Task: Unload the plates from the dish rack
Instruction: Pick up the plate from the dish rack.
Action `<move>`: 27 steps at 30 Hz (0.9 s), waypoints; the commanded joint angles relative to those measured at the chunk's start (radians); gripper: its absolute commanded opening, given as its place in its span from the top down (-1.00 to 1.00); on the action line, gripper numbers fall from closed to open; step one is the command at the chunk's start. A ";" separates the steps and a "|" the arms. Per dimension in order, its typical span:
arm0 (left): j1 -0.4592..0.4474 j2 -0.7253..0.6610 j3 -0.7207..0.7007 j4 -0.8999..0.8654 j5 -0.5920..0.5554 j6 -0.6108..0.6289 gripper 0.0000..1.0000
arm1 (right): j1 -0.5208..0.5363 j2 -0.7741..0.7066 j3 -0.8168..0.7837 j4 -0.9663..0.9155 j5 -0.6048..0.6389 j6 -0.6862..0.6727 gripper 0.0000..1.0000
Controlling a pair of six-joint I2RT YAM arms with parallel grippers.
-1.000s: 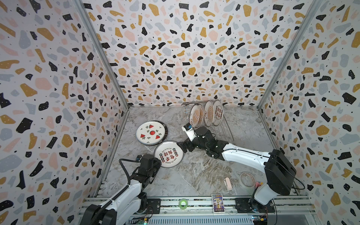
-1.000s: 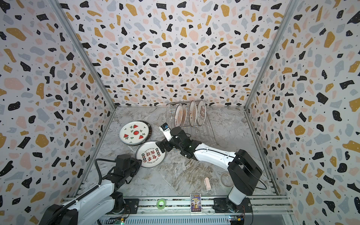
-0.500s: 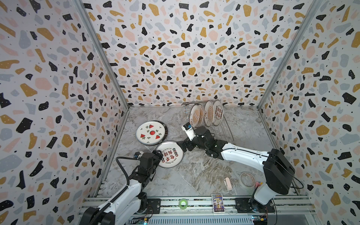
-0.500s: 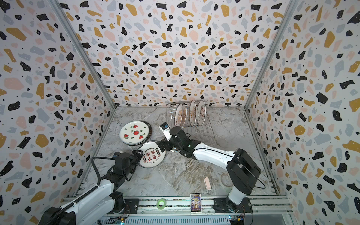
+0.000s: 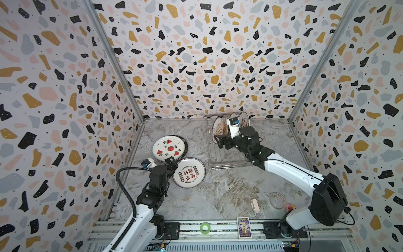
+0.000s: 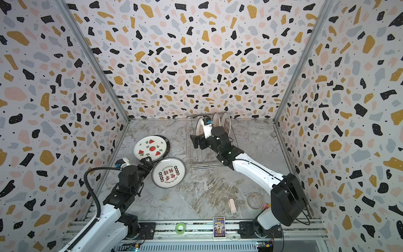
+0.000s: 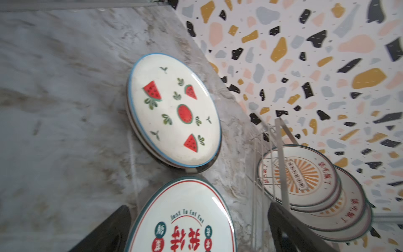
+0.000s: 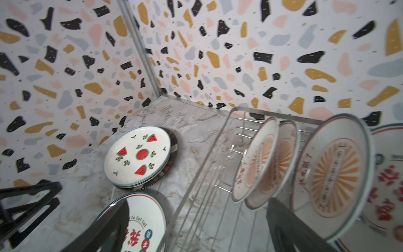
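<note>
Inside dish rack [image 5: 226, 157] — plates [image 5: 218, 129] upright; left hand [image 5: 171, 163], right hand [image 5: 221, 141] both spread wide.

Both top views look down from high at the front; both close wrist views share the watermelon plate [image 7: 174, 111].
</note>
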 commanded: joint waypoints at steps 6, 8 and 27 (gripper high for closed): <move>-0.099 0.098 0.059 0.445 0.191 0.212 -0.99 | -0.137 0.078 0.176 -0.127 0.159 0.013 -1.00; -0.126 0.136 0.089 0.498 0.237 0.242 -1.00 | -0.167 0.127 0.232 -0.154 0.162 0.016 -0.90; -0.301 0.400 0.219 0.658 0.308 0.382 -1.00 | -0.224 0.563 0.695 -0.396 0.316 -0.017 0.06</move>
